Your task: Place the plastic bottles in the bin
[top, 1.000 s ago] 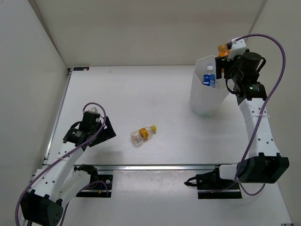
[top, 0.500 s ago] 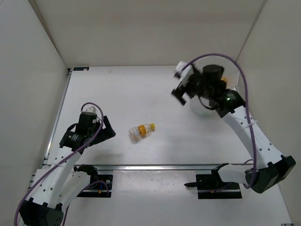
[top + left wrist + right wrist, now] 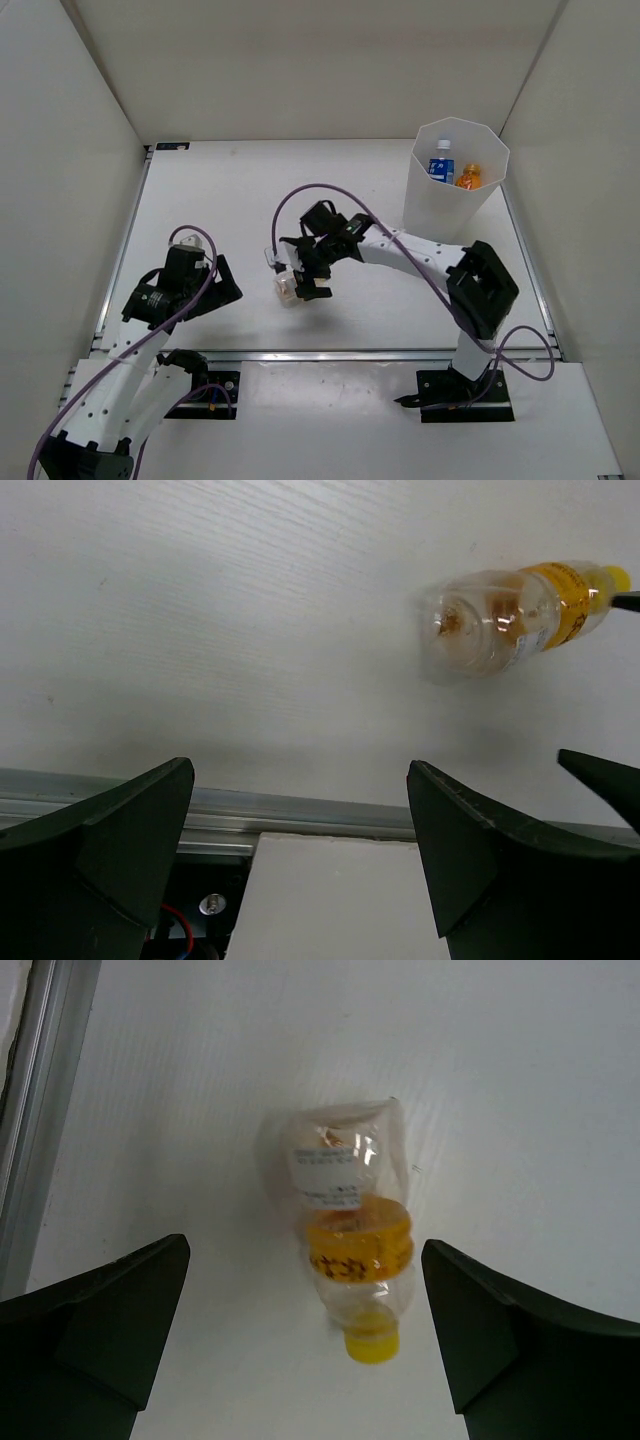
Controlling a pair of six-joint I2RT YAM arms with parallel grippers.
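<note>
A clear bottle (image 3: pixel 289 289) with an orange-yellow label and yellow cap lies on the table; it also shows in the left wrist view (image 3: pixel 510 615) and the right wrist view (image 3: pixel 350 1250). My right gripper (image 3: pixel 303 272) (image 3: pixel 305 1360) is open just above it, one finger on each side, cap end nearest the wrist. The white bin (image 3: pixel 430 215) stands at the far right, holding a blue-labelled bottle (image 3: pixel 442 165) and an orange one (image 3: pixel 468 177). My left gripper (image 3: pixel 222 292) (image 3: pixel 300 860) is open and empty, left of the lying bottle. The other bottles are in plain view.
A metal rail (image 3: pixel 330 353) runs along the table's near edge and shows close under the left gripper (image 3: pixel 300 815). White walls enclose the table on the left, back and right.
My right arm has swung from above the bin down to the table's middle, leaving the orange bottle in the bin. Its gripper now straddles the lying bottle. The left arm shifted slightly nearer.
</note>
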